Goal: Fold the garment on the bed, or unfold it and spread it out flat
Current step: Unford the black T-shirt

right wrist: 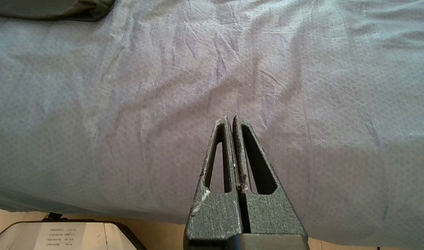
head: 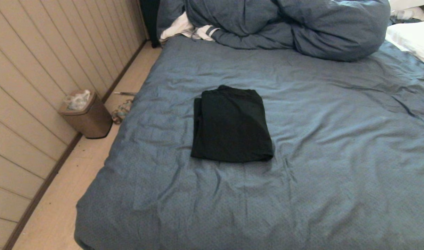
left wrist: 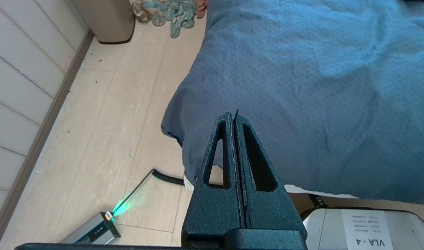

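Note:
The garment (head: 231, 125) is black and lies folded into a neat rectangle near the middle of the bed (head: 337, 139), its print hidden. A dark edge of the garment (right wrist: 52, 8) shows in the right wrist view. Neither arm appears in the head view. My left gripper (left wrist: 232, 116) is shut with nothing in it, hanging by the bed's near left corner over the floor. Nothing is held in my right gripper (right wrist: 231, 119) either; it is shut and sits low before the bed's near edge, well short of the garment.
A bunched blue-grey duvet (head: 285, 24) fills the bed's far end, with a white striped cloth (head: 187, 29) beside it and a white pillow (head: 413, 40) at the far right. A bin (head: 85, 116) stands by the panelled wall. A coiled cable (left wrist: 166, 177) lies on the floor.

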Tool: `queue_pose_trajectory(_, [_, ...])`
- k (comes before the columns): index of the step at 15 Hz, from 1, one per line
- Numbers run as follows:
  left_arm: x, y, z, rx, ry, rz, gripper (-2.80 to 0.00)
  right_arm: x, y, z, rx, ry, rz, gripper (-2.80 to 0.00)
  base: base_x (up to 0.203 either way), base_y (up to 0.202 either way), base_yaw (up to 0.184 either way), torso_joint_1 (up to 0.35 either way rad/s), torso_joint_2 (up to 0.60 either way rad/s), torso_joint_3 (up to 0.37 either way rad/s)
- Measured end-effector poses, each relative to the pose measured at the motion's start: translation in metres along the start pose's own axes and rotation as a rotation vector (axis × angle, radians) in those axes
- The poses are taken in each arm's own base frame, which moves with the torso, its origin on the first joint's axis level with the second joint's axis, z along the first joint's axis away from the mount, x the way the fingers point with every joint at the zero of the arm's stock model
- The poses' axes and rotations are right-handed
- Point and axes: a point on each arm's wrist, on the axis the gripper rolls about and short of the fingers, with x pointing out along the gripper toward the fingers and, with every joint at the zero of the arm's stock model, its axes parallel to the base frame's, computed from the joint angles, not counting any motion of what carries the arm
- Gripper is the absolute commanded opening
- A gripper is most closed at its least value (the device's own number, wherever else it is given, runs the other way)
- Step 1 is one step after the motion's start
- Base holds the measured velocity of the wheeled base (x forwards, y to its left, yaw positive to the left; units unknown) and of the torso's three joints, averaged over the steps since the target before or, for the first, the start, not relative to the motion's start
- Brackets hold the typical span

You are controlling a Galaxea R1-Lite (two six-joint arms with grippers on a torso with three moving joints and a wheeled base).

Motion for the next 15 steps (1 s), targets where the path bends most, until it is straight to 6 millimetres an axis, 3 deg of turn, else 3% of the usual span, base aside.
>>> queue_pose_trajectory(10, [-0.001, 0.0, 0.005, 0.017, 0.003, 0.012, -2.8, -0.002, 0.0, 0.002, -0.021, 0.013, 0.005, -2.8, 0.0, 0.0, 0.0, 0.0, 0.0, 0.0])
queue_pose_trajectory(12, [-0.006, 0.001, 0.033, 0.018, -0.036, 0.011, -2.8, -0.007, 0.0, 0.016, -0.035, 0.041, 0.021, -2.8, 0.0, 0.0, 0.0, 0.0, 0.0, 0.0])
queue_pose_trajectory(15, [-0.008, 0.002, 0.099, 0.017, -0.093, -0.009, -2.8, -0.012, 0.001, 0.074, -0.034, 0.021, 0.073, -2.8, 0.0, 0.0, 0.0, 0.0, 0.0, 0.0])
